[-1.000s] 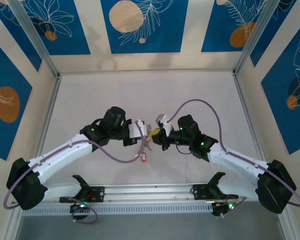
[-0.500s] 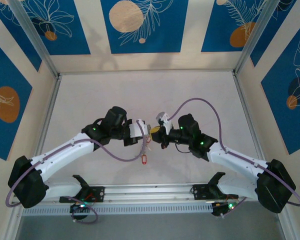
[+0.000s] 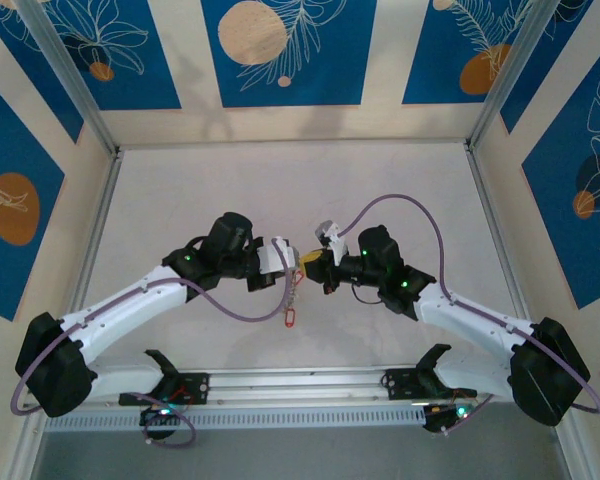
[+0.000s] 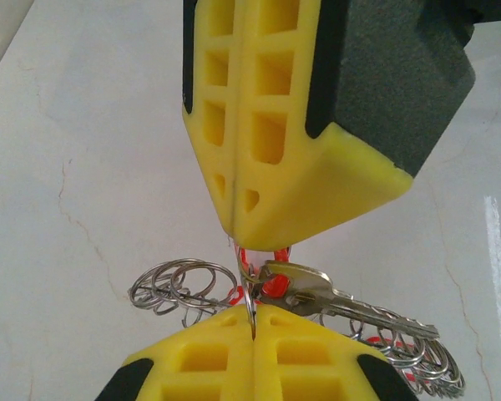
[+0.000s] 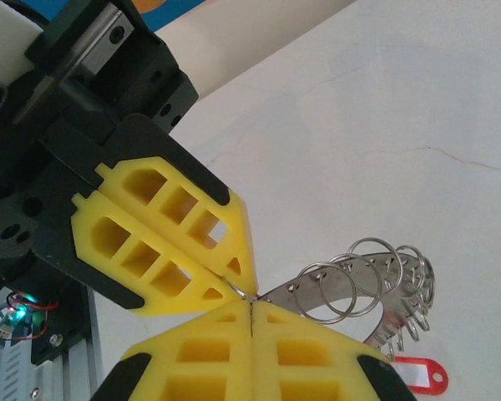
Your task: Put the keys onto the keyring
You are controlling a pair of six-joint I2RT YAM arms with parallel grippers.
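red tag (image 3: 291, 317) hangs lowest off the keyring (image 5: 361, 274), on the side toward the arm bases, just under the ring's looped edge. The keyring is off the table (image 3: 180, 200), dangling right below where the two fingertip pairs meet nose to nose. left gripper (image 4: 253, 313): clenched, with a thin wire loop (image 4: 251, 294) pinched in the seam. That loop runs through the head of a silver key (image 4: 334, 299) lying just beside the tips, with red bits at its head. right gripper (image 5: 250, 311): also clamped tight, tips touching the end of the keyring's flat band. Can't tell if it actually pinches metal. Small split rings (image 4: 171, 284) fan out on either side of the key. Beyond the keyring is pale tabletop, then the blue-patterned wall panels (image 3: 280, 50).
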